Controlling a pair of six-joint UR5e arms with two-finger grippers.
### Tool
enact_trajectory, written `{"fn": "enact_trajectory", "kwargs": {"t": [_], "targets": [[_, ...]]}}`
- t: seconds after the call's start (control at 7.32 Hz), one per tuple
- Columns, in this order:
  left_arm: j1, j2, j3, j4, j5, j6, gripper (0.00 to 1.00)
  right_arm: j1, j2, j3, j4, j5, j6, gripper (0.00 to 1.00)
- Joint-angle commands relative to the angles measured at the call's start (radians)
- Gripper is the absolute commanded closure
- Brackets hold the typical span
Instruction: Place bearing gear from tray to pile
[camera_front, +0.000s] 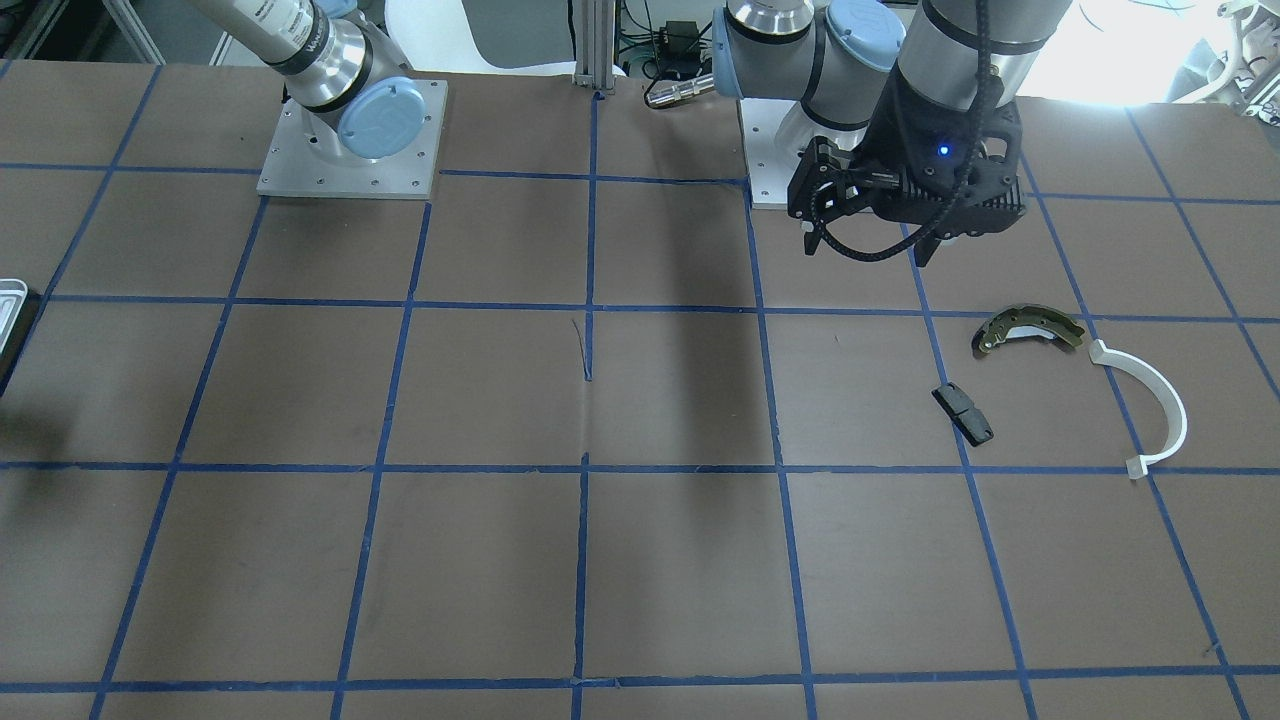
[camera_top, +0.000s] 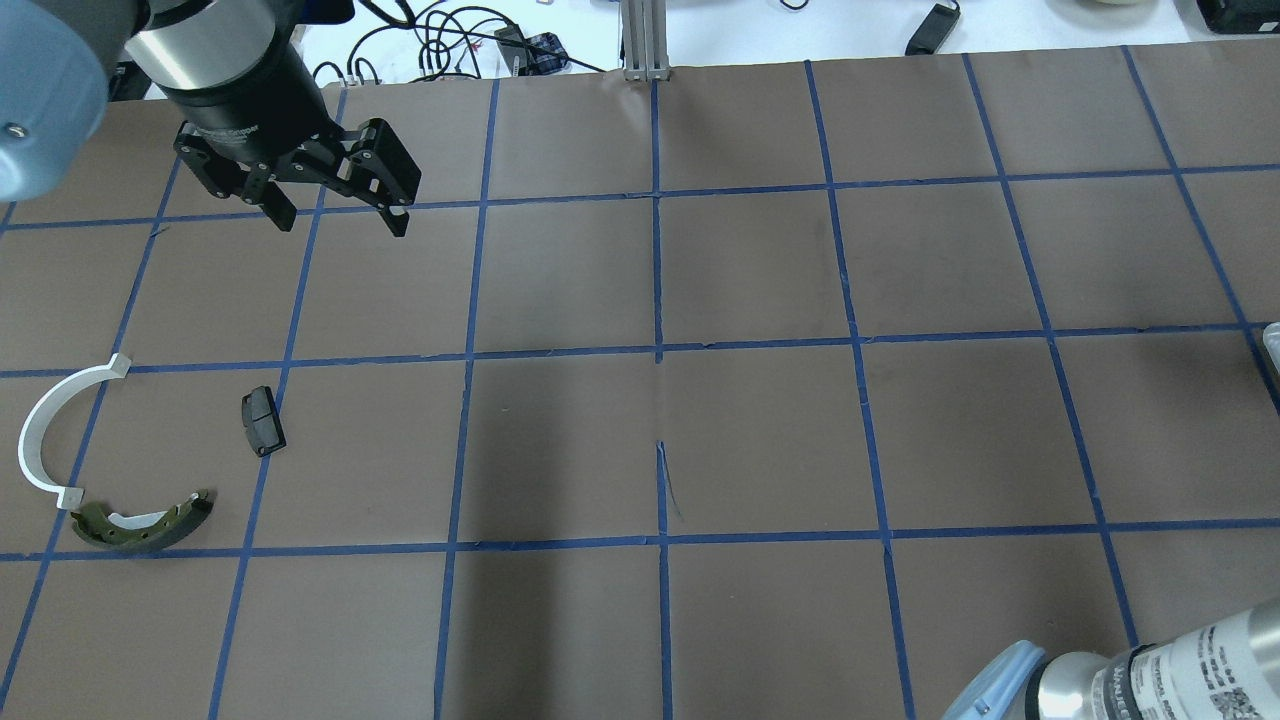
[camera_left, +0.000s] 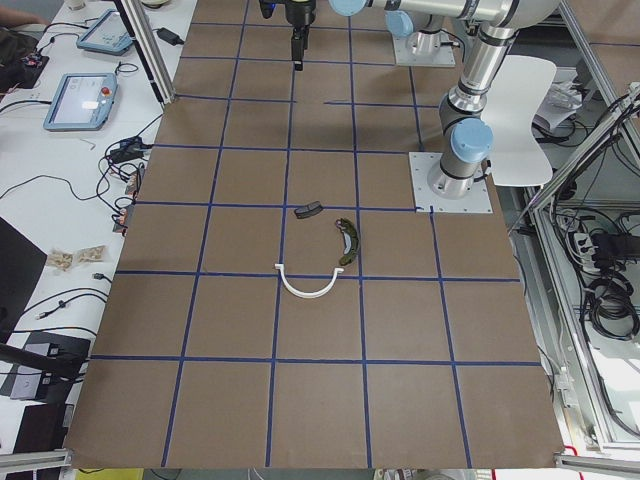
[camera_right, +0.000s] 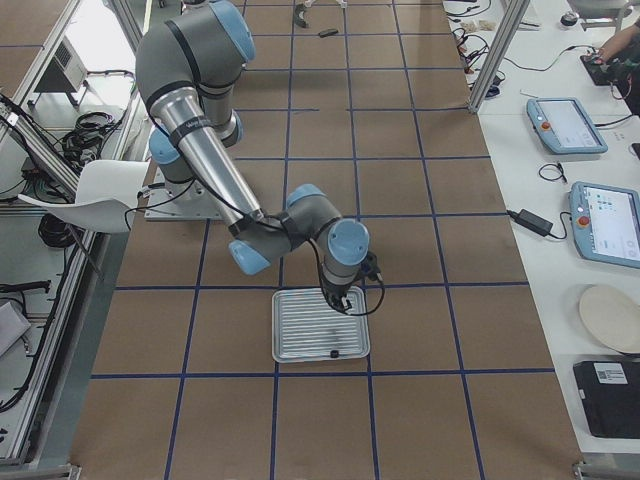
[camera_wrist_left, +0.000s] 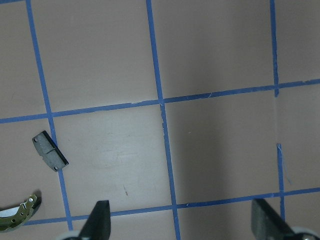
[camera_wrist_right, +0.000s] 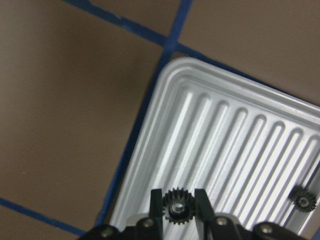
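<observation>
My right gripper is shut on a small black toothed bearing gear and holds it over the ribbed silvery tray. In the exterior right view the gripper stands over the far part of the tray. The pile lies far off on the robot's left side: an olive brake shoe, a white plastic arc and a black pad. My left gripper is open and empty, hovering beyond the pile, and shows in its wrist view.
A second small black gear lies in the tray near its edge. Only the tray's rim shows in the overhead view and the front view. Brown paper with a blue tape grid covers the table.
</observation>
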Motion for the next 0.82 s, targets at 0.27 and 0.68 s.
{"fn": "enact_trajectory", "kwargs": {"t": [0.27,0.68], "targets": [[0.0,0.001,0.002,0.0,0.0,0.002,0.0,0.457,-0.289,0.061,0.29,0.072,0.757,1.0],[0.0,0.003,-0.004,0.0,0.0,0.0,0.0,0.83,-0.23,0.066,0.184,0.168,1.334,1.0]]}}
